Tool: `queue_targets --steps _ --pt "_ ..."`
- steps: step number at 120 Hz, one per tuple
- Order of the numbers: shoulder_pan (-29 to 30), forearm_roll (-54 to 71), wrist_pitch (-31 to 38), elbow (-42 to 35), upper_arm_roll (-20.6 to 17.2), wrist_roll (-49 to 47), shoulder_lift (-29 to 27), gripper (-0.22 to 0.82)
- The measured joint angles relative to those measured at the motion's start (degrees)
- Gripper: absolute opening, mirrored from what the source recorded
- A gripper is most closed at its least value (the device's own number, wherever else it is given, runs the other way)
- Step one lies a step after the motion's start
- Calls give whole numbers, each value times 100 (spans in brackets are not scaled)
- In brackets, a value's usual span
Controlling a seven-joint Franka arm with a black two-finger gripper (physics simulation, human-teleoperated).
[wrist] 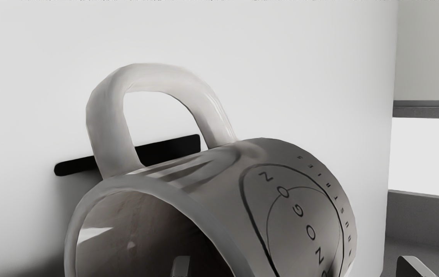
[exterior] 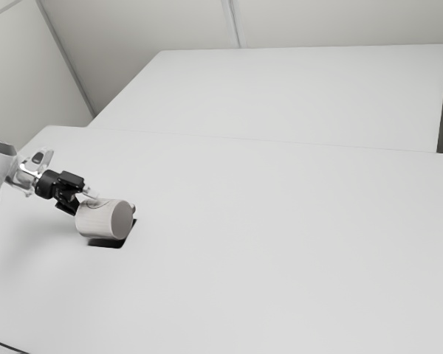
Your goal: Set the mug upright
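Smooth, pale cylindrical mug on its side, looped handle, dark lettering; hand open, fingers wide apart

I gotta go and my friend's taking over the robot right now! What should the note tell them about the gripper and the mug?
Gripper: open, at the mug's mouth end; one finger shows against the mouth, the other past the printed side.
Mug: on its side, its base toward the exterior view's right; a flat black thing is by it on the table.
Done: gripper is at the mug.
Left: grip it, turn it mouth up, set it down, let go.
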Motion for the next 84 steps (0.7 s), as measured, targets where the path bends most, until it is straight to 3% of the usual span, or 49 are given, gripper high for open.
queue_targets --steps 25,40,63,84 --pt "-12 -40 -37 -1 -43 -57 -36 47" --pt "-12 -46 -68 -1 -49 -83 -105 33" --pt "-12 -117 -192 -63 -53 -122 -122 2" --pt "-18 -251 -291 -128 -171 -151 -116 -12"
